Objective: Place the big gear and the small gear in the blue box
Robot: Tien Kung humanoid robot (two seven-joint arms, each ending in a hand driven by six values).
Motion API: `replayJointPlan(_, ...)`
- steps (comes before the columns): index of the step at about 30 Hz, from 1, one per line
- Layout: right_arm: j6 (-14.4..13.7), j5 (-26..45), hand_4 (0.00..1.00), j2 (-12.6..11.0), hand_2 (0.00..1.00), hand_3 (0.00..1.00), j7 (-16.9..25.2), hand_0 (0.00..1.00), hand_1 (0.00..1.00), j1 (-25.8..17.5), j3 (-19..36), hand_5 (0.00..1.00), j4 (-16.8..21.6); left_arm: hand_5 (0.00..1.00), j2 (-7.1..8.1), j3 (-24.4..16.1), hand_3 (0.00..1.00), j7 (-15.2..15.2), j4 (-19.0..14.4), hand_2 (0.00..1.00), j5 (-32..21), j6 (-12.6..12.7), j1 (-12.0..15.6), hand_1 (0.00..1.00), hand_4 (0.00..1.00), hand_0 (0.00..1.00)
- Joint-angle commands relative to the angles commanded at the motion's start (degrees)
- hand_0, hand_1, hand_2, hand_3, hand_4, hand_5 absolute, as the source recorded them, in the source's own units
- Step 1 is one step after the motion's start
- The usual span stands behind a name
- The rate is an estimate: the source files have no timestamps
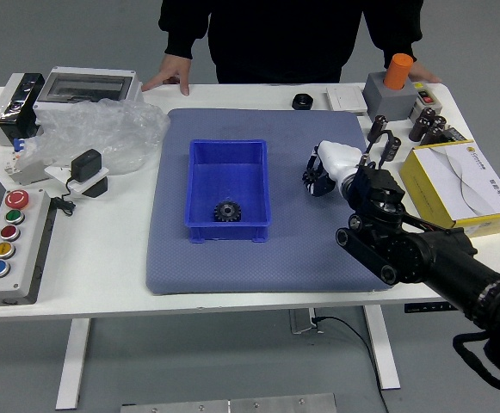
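The blue box [196, 185] stands on the grey-blue mat, left of its middle. One dark toothed gear [227, 212] lies inside, near the box's front wall; I cannot tell whether it is the big or the small one. My right hand [320, 177], black with a white back, is low over the mat, to the right of the box and apart from it. It has a dark toothed gear between its fingers. My left arm is out of view.
A person in black stands at the far edge, hands resting on the table. A black round part [302, 101] lies at the mat's far edge. To the right stand a yellow-white carton [465, 185] and a grey block [389, 96] with an orange cylinder. Plastic wrap [103, 133] and a button panel [13, 249] are left.
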Motion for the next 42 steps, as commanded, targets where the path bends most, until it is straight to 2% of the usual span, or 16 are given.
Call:
replayJointPlan(9, 0.02, -1.56, 0.709, -0.75, 0.444, 0.506, -0.96, 0.587, 0.449, 0.24, 2.27, 0.002, 1.59, 0.278, 0.09, -0.03, 0.835, -0.01, 0.00, 0.806, 0.03, 0.00, 0.13, 0.797, 0.632, 0.814)
replayJointPlan(16, 0.44, -4.15, 0.709, -1.96, 0.444, 0.508, -2.36, 0.588, 0.448, 0.27, 4.58, 0.002, 5.17, 0.277, 0.21, 0.02, 0.834, -0.04, 0.00, 0.806, -0.13, 0.05, 0.13, 0.797, 0.631, 0.814)
replayJointPlan(26, 1.70, -8.74, 0.725, -2.93, 0.445, 0.517, -5.51, 0.584, 0.451, 0.35, 5.44, 0.002, 15.44, 0.274, 0.36, -0.21, 0.834, -0.10, 0.00, 0.805, -0.04, 0.01, 0.09, 0.796, 0.632, 0.813)
replayJointPlan(32, 2.21, -9.68, 0.731, -1.64, 0.449, 0.521, -6.75, 0.584, 0.452, 0.44, 4.10, 0.002, 20.57, 0.273, 0.37, -0.54, 0.834, -0.07, 0.00, 0.805, 0.35, -0.11, 0.20, 0.796, 0.632, 0.813)
replayJointPlan(42, 2.01, -9.10, 0.737, 2.06, 0.452, 0.528, -7.27, 0.584, 0.456, 0.37, 0.83, 0.002, 22.98, 0.268, 0.27, -1.11, 0.833, -0.05, 0.00, 0.804, 1.24, -0.35, 0.24, 0.796, 0.631, 0.813)
